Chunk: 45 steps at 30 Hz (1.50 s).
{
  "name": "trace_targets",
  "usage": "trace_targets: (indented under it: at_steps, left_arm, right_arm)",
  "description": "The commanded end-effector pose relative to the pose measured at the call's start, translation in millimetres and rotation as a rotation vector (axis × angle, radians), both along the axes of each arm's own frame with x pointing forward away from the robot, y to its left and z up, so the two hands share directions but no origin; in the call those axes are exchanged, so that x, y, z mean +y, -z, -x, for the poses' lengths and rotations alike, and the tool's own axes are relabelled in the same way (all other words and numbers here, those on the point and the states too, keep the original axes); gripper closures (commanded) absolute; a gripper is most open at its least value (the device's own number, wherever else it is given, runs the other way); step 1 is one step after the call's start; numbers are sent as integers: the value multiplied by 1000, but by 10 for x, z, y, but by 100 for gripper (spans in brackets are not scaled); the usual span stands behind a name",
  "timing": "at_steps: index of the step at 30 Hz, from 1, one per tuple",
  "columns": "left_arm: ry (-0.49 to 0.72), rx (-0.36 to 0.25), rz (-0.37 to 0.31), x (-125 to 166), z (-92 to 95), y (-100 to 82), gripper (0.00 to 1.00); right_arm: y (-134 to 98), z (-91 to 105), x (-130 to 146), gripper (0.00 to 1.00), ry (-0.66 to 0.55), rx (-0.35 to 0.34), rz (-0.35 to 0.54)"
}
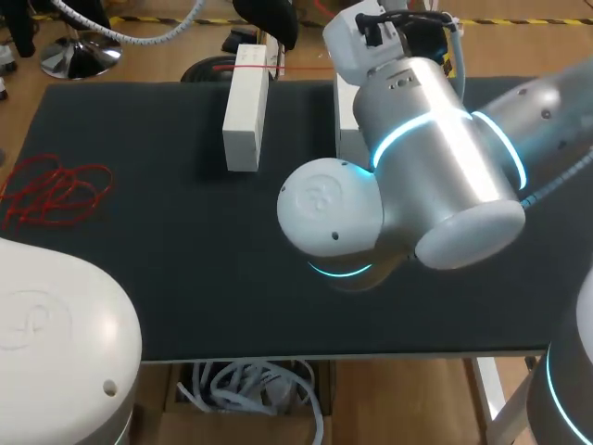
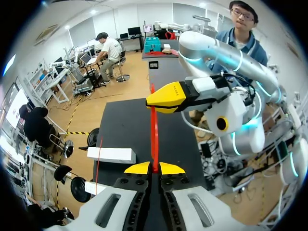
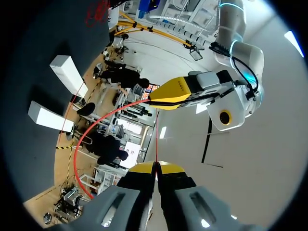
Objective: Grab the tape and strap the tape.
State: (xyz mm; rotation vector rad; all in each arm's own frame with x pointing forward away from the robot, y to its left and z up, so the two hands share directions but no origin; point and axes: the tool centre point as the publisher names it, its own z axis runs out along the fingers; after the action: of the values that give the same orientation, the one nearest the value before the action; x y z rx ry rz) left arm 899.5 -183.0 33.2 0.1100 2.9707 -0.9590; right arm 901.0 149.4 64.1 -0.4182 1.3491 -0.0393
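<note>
A red tape [image 2: 154,134] runs taut from my left gripper [image 2: 154,168] ahead to my right gripper [image 2: 166,96]. The left gripper is shut on its near end, and the right gripper's yellow tips pinch the far end. In the right wrist view, my right gripper [image 3: 155,168] is shut on the thin red tape [image 3: 156,137], which rises to the left gripper [image 3: 171,93]. A slack loop of the tape [image 3: 89,132] curves away beside it. In the head view my left gripper is out of sight.
Two white boxes stand at the back of the dark table [image 1: 139,260]: one [image 1: 246,111] with a red strand across its far end, the other [image 1: 348,120] mostly behind my right arm. A tangle of red tape [image 1: 54,190] lies at the left edge.
</note>
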Motion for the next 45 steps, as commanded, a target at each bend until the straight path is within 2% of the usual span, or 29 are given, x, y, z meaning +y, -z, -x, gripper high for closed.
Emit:
trace_targets:
  at_steps: [1,45]
  left_arm:
    - [-1,1,-5,2,4,-13,100]
    - [-1,1,-5,2,4,-13,100]
  right_arm:
    - [-37,-8,34,100,-3,4,2]
    - [47,-38,201,100,-33,27,19]
